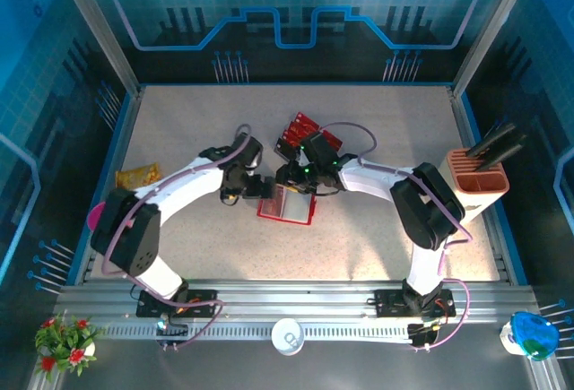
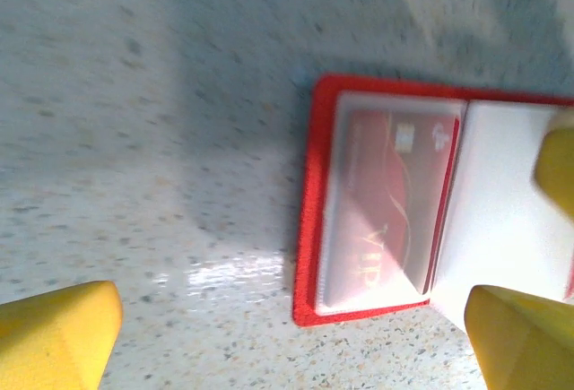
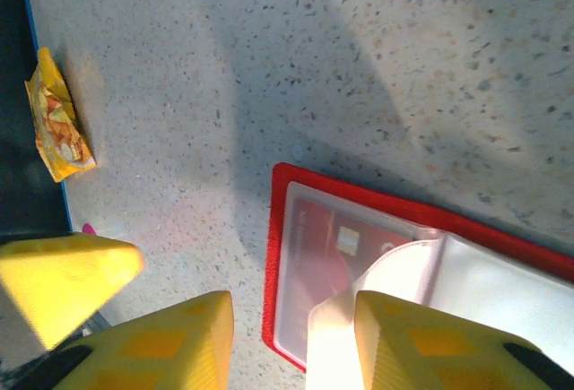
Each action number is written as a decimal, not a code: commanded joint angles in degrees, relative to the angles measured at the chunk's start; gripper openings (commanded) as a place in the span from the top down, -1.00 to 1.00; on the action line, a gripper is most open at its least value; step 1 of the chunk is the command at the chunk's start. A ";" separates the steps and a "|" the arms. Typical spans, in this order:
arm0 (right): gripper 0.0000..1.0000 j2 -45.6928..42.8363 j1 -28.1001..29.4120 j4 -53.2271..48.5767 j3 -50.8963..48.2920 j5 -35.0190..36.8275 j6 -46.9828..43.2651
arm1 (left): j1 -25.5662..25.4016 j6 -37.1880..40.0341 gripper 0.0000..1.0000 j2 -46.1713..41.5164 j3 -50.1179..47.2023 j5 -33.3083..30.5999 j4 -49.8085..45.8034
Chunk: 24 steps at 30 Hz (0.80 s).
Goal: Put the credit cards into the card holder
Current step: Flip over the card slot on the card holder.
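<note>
Card holder (image 1: 287,203) lies open mid-table with one card (image 2: 395,202) in its clear pocket; the loose credit cards (image 1: 305,130) sit just beyond its far edge. Left gripper (image 2: 291,318) is wide and empty over the holder's left side. Right gripper (image 3: 291,318) is part-open, with a clear pocket leaf (image 3: 334,318) lifted between its jaws. My judgement: hold that leaf up and slide the next card in flat, short edge first.

The speckled bench (image 1: 359,247) carries an open card holder (image 1: 285,204), red credit cards (image 1: 300,127), a yellow snack packet (image 1: 136,176), a pink box (image 1: 478,184).

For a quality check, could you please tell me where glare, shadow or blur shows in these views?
Left wrist: glare on the table beside the card holder, slightly blurred. Right wrist: a broad shadow crosses the table. Top external: evenly lit, sharp.
</note>
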 commanded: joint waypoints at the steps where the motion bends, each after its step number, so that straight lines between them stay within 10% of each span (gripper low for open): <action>1: 0.15 3.13 2.88 0.14 1.95 -1.41 1.71 | 3.27 -2.80 -0.99 -4.26 -0.05 1.45 0.67; 12: 0.14 11.91 5.05 4.39 6.52 -1.25 5.05 | 6.27 -3.15 -0.98 -7.14 -2.71 1.84 0.59; 24: 0.14 0.71 1.18 10.26 -1.29 -3.74 5.46 | 6.27 -2.72 -0.99 -7.02 -4.54 3.38 2.51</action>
